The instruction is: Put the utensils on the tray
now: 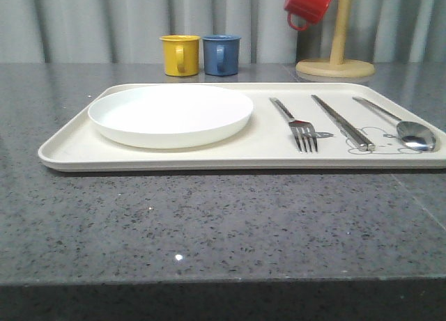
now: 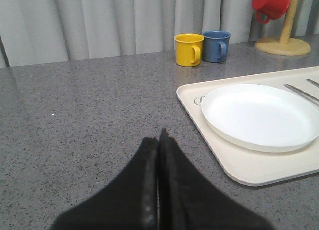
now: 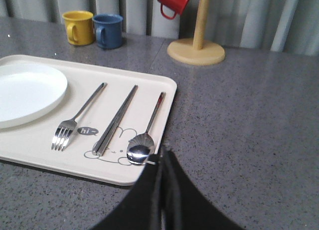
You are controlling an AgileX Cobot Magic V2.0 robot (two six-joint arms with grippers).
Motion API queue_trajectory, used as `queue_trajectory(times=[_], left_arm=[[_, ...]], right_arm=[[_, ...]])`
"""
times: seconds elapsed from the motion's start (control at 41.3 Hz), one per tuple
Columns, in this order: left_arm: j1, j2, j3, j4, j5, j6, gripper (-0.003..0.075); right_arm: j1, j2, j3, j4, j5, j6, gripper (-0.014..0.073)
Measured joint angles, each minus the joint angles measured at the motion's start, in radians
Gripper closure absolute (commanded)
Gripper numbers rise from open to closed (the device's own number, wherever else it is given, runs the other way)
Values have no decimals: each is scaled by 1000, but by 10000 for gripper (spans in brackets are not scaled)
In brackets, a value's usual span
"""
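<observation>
Cream tray (image 1: 70, 150) with a grey line-drawn rabbit print (image 3: 110, 149) at its 4 o'clock corner; white plate (image 1: 171, 114); shiny silver fork (image 1: 296, 124), chopsticks (image 1: 341, 122) and spoon (image 1: 401, 124). Yellow mug (image 1: 180, 55), blue mug (image 1: 221, 54), red mug (image 1: 309, 3) on a pale wooden stand (image 1: 339, 56). Speckled dark grey table (image 1: 209, 216), grey curtain (image 1: 104, 21).

Round white plate (image 1: 171, 114): empty, upright, ahead and to the right of left gripper (image 2: 159, 132), ahead and to the left of right gripper (image 3: 162, 150).

Yellow mug (image 1: 180, 55) and blue mug (image 1: 221, 54): upright, side by side, contact not determinable, far ahead of both grippers, beyond the plate.

Wooden mug tree (image 1: 339, 35): round base on table, far ahead of right gripper.

Red mug (image 1: 309, 3): hung tilted on a peg.

Grey speckled stone table (image 1: 209, 223): beneath everything.

Grey pleated curtain (image 1: 104, 21): behind.
</observation>
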Motion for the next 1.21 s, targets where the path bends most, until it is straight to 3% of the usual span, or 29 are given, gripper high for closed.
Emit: queue_trajectory(times=[1.209], left_arm=[[5, -2, 19, 8, -21, 0, 739]], right_arm=[[0, -67, 22, 10, -23, -1, 706]])
